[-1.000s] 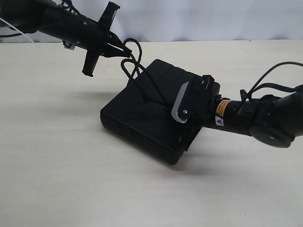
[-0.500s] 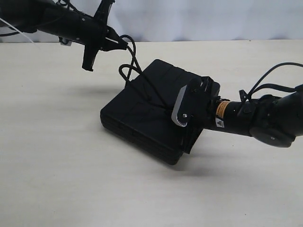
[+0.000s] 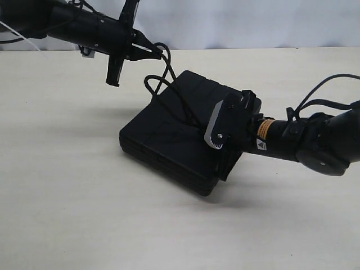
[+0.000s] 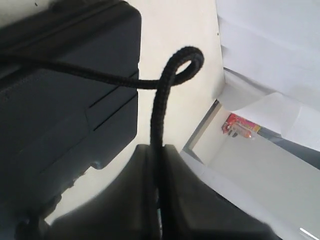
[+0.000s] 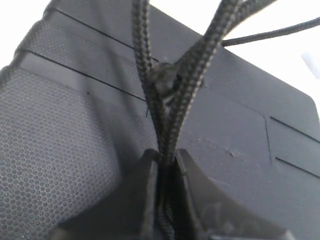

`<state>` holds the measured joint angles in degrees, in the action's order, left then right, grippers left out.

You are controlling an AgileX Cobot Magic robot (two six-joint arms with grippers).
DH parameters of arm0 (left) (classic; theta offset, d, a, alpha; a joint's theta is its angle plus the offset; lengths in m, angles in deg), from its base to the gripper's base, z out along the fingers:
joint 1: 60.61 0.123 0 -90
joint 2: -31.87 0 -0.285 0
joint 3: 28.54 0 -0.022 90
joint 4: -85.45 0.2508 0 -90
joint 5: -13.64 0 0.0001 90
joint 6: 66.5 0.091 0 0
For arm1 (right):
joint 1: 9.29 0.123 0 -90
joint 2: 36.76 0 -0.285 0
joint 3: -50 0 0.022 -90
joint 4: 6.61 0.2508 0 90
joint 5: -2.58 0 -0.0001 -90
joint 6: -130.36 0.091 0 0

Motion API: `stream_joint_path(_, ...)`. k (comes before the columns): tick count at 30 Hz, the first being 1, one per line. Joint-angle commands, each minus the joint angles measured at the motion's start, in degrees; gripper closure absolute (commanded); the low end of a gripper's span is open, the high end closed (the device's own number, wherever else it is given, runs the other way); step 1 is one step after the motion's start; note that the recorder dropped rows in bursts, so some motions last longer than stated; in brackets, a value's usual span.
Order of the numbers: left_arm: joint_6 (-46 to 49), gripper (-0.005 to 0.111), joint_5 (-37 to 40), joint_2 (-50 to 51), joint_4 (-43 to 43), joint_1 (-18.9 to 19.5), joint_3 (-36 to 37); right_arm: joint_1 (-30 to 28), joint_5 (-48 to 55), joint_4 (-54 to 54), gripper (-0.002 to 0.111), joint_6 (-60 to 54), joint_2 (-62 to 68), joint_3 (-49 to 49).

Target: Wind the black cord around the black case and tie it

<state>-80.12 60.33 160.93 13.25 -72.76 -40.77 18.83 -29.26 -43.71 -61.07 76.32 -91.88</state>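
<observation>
The black case (image 3: 169,138) lies flat on the table, also filling the right wrist view (image 5: 75,150) and part of the left wrist view (image 4: 60,110). The black cord (image 3: 169,76) runs across its top, up past the far corner. My left gripper (image 3: 153,52) hovers above that far corner, shut on the cord (image 4: 159,110), which loops just beyond the fingertips. My right gripper (image 3: 209,130) rests over the case's near-right part, shut on two cord strands (image 5: 170,120) that cross at a knot (image 5: 164,77) just ahead of the fingers.
The beige table (image 3: 67,197) spreads around the case. A pale backdrop (image 3: 253,22) rises at the table's far edge. The right arm's own glossy cables (image 3: 315,95) arc above its wrist.
My left gripper has moved right along the far side, carrying its cord end, so the loop now hangs closer over the case's far corner. The right gripper and case have stayed put.
</observation>
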Motion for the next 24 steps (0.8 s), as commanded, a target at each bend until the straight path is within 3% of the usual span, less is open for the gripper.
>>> stream_joint_path(1,0.87,0.107,1.0,-0.58,-0.74,0.14,-0.02,0.05,0.9,0.69,0.104,-0.63,-0.01,-0.01)
stream_joint_path(8,4.75,0.107,6.9,-0.58,-2.03,3.39,-0.02,-0.07,1.81,2.61,0.104,-2.93,-0.01,-0.01)
stream_joint_path(17,4.98,0.107,10.92,-0.58,-4.77,3.45,-0.02,-0.07,2.44,2.12,0.104,-2.93,-0.01,-0.01)
stream_joint_path(24,11.95,0.107,13.78,-0.58,-2.64,3.17,-0.02,-0.07,2.15,2.12,0.104,-2.93,-0.01,-0.14)
